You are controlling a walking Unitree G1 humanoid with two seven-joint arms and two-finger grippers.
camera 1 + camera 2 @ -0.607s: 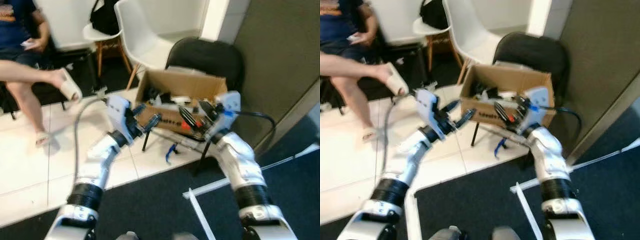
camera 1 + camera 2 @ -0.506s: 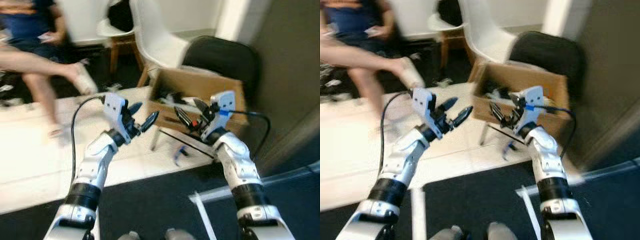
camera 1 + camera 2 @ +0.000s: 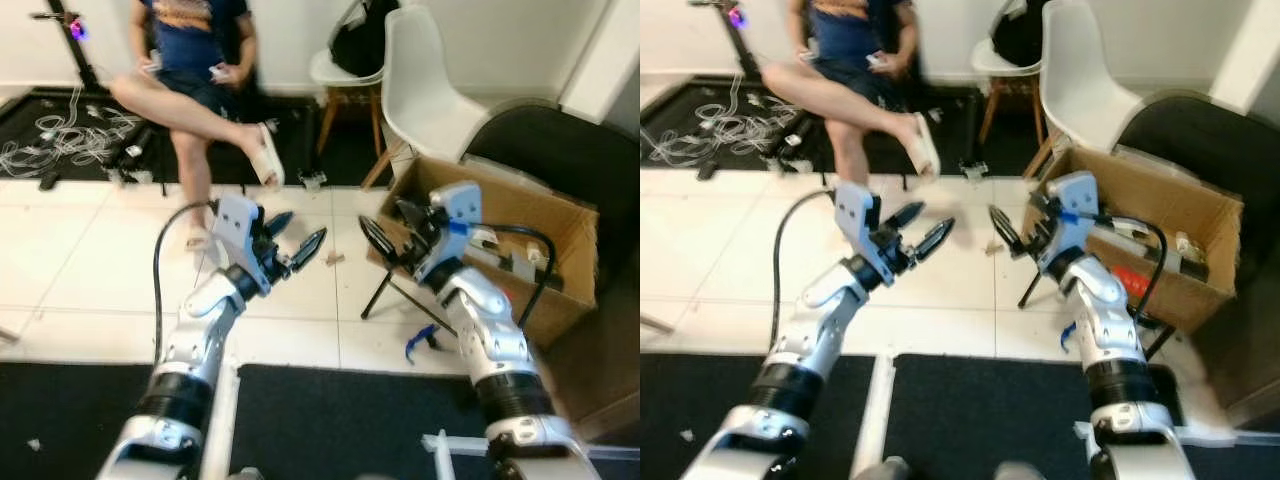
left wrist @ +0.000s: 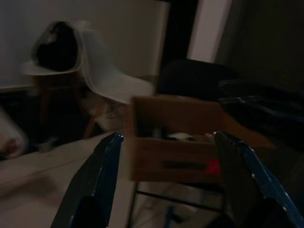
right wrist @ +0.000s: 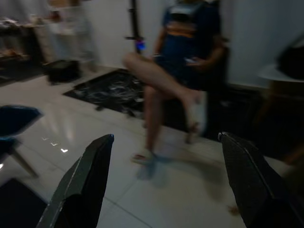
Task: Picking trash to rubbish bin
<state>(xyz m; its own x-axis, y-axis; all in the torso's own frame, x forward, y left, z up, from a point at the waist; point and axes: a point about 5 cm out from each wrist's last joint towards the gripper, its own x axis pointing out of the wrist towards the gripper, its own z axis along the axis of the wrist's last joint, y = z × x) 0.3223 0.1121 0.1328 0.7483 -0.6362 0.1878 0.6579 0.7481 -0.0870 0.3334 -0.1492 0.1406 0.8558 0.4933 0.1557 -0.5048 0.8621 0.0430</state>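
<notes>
A brown cardboard box [image 3: 560, 215] with several odd items inside rests on a black chair at the right; it is also in the left wrist view [image 4: 156, 156]. A small tan scrap [image 3: 335, 259] lies on the white tiles just left of the box. A blue item [image 3: 420, 343] lies on the floor under the chair. My left gripper [image 3: 295, 233] is raised over the tiles, open and empty. My right gripper [image 3: 392, 226] hovers beside the box's left corner, open and empty too. The right wrist view looks past its fingers [image 5: 80, 185] at the seated person.
A person [image 3: 200, 70] sits at the back with crossed legs, one sandalled foot [image 3: 265, 155] stretched toward the box. A white chair [image 3: 425, 85] stands behind the box. Cables [image 3: 60, 135] lie on a dark mat at far left. Dark carpet [image 3: 330, 420] begins near my feet.
The camera has swung left: the box now sits at the right and more tile floor and the person show. Both arms stay raised and open.
</notes>
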